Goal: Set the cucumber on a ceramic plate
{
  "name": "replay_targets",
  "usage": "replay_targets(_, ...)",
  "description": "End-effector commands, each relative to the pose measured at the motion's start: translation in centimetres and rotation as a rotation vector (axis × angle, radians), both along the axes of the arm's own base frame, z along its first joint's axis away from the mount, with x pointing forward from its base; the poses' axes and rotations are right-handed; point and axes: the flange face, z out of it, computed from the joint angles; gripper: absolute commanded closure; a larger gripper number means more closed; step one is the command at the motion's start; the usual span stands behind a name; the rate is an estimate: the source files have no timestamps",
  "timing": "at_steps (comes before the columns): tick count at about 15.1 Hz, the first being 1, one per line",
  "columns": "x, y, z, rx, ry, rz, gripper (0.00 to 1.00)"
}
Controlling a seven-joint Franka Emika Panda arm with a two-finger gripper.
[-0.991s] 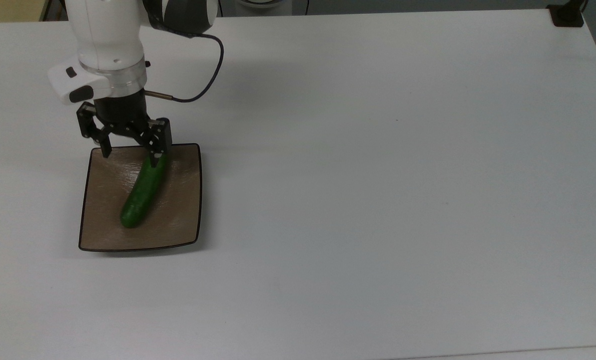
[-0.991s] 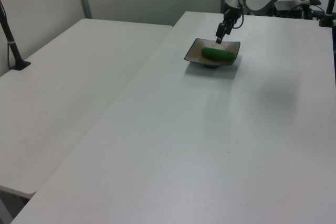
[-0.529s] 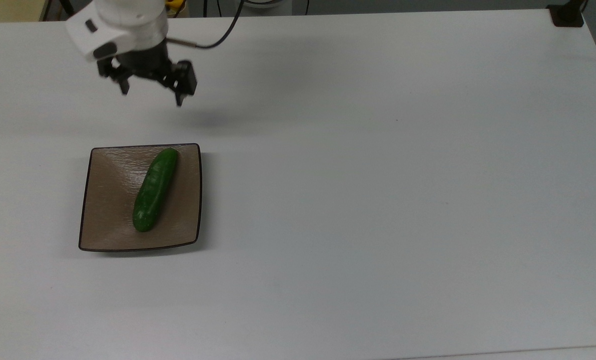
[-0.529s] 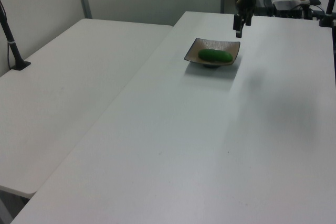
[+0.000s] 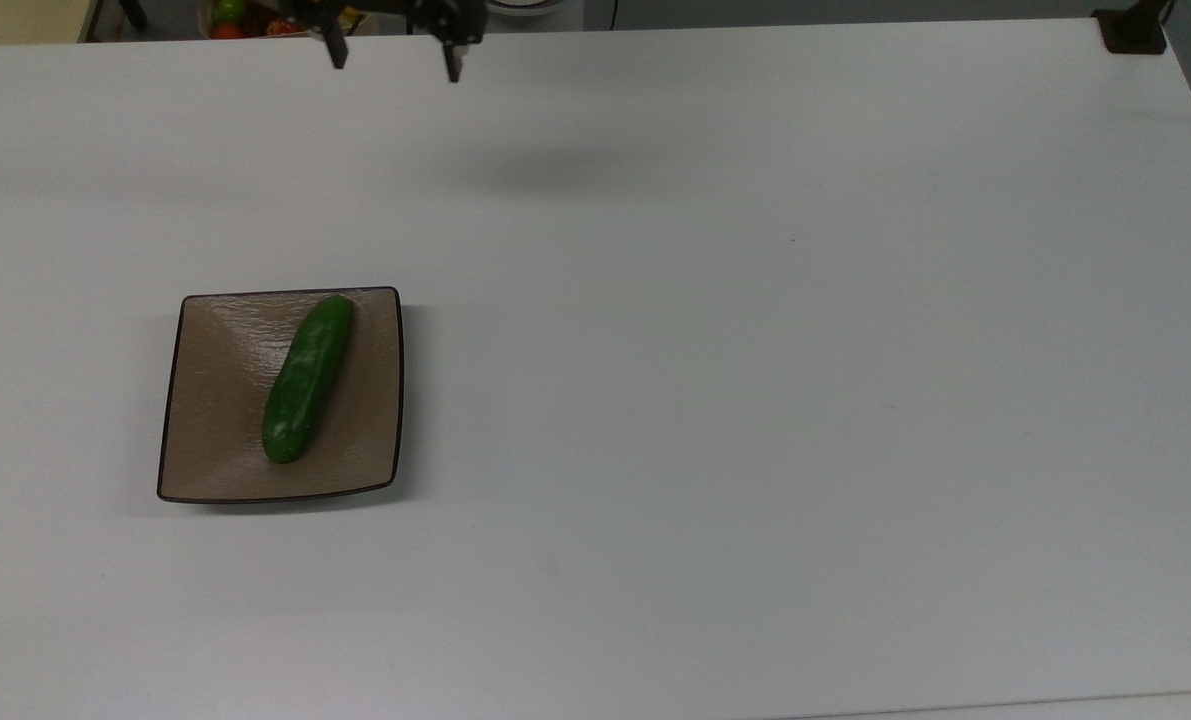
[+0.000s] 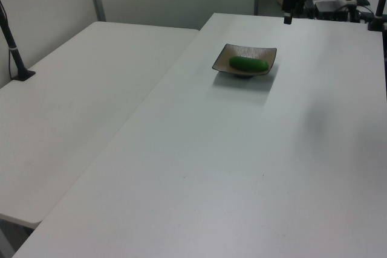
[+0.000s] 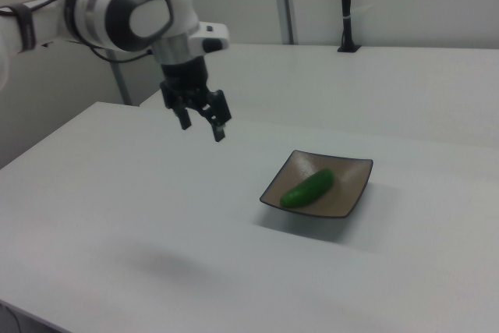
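Note:
The dark green cucumber (image 5: 305, 378) lies flat and slantwise on the square tan-brown ceramic plate (image 5: 207, 440), near the top view's left. The same cucumber (image 6: 248, 64) on its plate (image 6: 227, 58) shows in the left view, and the cucumber (image 7: 308, 188) and plate (image 7: 349, 193) in the right view. My gripper (image 5: 393, 58) hangs open and holds nothing, high above the table near the top view's upper edge, well apart from the plate. In the right view the gripper (image 7: 202, 124) is up and to the plate's left; in the left view the gripper (image 6: 288, 13) sits beyond the plate.
A wide white table (image 5: 755, 400) stretches to the top view's right of the plate. A second white table (image 6: 78, 89) adjoins it at the left view's left. A black post base (image 5: 1133, 30) stands at the top view's far right corner. Colourful items (image 5: 230, 18) sit beyond the far edge.
The gripper let go of the cucumber, which settled flat on the plate. It then rose and drew back toward the top view's upper edge, staying open.

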Motion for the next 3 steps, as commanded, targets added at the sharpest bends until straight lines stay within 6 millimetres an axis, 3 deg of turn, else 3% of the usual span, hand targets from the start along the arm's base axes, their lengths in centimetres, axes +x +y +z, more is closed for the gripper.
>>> replay_targets(1,-2.30,1.77,0.92,0.005,0.009,0.169,0.00)
replay_targets(3,-2.55,2.41,0.81,0.005,0.027,0.179,0.00)
